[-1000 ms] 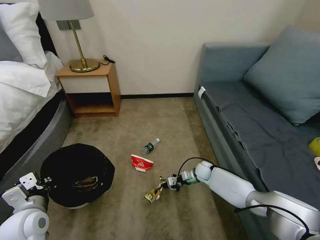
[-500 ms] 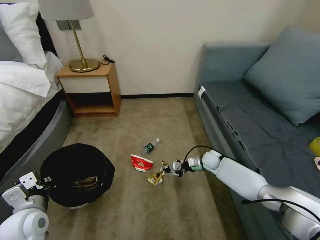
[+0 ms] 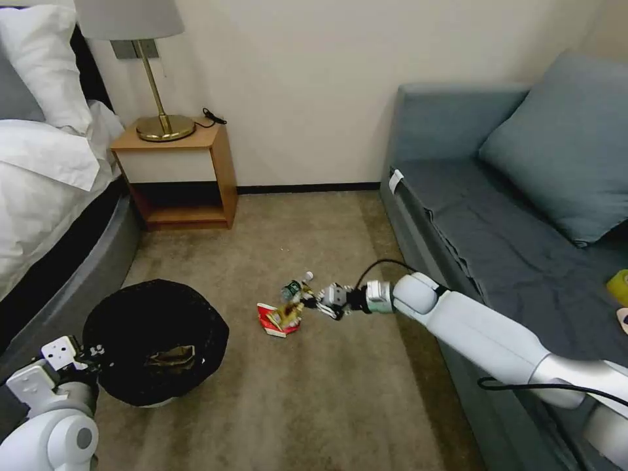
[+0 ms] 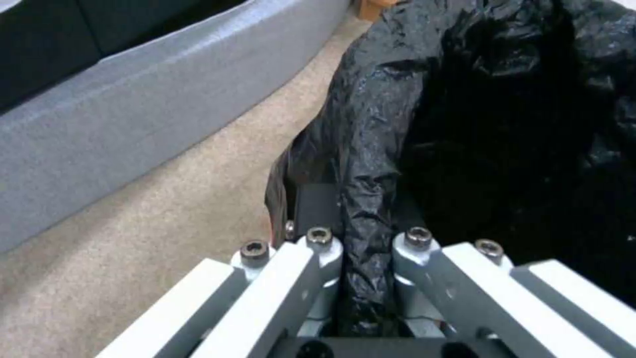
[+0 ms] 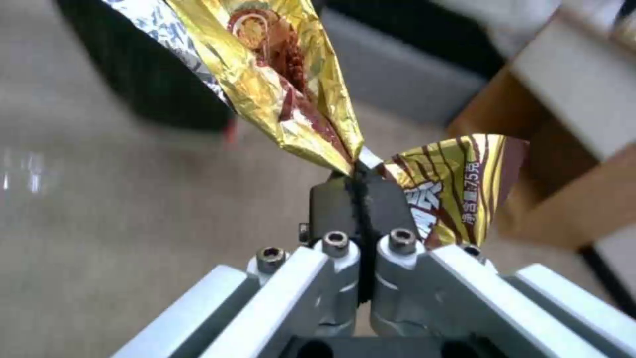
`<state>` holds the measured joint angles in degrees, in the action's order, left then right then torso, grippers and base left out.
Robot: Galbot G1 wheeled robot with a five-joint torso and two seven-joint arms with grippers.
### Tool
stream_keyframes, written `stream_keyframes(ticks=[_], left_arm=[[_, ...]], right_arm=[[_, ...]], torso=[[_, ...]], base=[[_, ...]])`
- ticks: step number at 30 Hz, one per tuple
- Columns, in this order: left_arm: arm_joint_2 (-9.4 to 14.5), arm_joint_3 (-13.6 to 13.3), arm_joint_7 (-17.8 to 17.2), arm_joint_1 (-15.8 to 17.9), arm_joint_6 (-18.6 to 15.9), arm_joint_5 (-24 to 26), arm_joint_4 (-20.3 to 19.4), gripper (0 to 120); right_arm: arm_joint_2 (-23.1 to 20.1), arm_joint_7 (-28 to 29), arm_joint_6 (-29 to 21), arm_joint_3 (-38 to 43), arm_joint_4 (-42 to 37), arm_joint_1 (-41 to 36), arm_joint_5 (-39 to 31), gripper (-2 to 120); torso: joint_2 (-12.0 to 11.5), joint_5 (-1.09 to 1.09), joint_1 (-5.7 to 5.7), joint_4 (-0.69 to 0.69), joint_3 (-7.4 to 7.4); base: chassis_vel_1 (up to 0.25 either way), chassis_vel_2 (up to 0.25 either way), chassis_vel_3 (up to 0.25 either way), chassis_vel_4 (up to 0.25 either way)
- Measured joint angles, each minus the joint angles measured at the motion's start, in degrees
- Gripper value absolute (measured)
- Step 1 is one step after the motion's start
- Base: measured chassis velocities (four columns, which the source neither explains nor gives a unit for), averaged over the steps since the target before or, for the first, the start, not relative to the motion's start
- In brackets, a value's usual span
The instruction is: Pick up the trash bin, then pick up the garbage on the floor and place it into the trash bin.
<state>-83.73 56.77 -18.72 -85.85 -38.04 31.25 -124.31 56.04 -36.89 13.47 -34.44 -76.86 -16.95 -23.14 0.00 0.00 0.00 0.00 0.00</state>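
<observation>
— Bedroom carpet (image 3: 340,392), between bed and sofa: where's the wrapper (image 3: 292,307)?
— Pinched in the right gripper (image 3: 316,301), above the cup (image 3: 278,319).
— And the bin (image 3: 156,340)?
— Left gripper (image 4: 363,233) clamps its rim. Advice: keep the pinch, release over the opening.

Gold snack wrapper (image 5: 457,184) reads "75克"

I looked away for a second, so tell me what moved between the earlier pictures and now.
The right gripper, shut on the shiny gold snack wrapper, lifted it off the carpet and swung it left, over the crushed red-and-white paper cup. The left gripper stays clamped on the small round white trash bin with its black bag. The cup and the small clear green-labelled bottle did not move.
</observation>
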Motion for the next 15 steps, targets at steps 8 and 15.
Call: stream_keyframes(ticks=[8,15], left_arm=[[-0.8,-0.9,0.0,-0.1,-0.2,0.1,-1.1,3],[-1.7,-1.5,0.0,-0.3,-0.3,-0.3,-1.4,3]], right_arm=[[0.6,8.9,-4.4,-3.3,-9.7,2.1,-6.2,0],[3.3,14.2,-6.1,-6.0,-11.8,3.2,-8.1,0]], torso=[[0.0,0.00,0.00,0.00,0.00],[0.0,0.00,0.00,0.00,0.00]], base=[[0.000,0.000,0.000,0.000],[0.000,0.000,0.000,0.000]])
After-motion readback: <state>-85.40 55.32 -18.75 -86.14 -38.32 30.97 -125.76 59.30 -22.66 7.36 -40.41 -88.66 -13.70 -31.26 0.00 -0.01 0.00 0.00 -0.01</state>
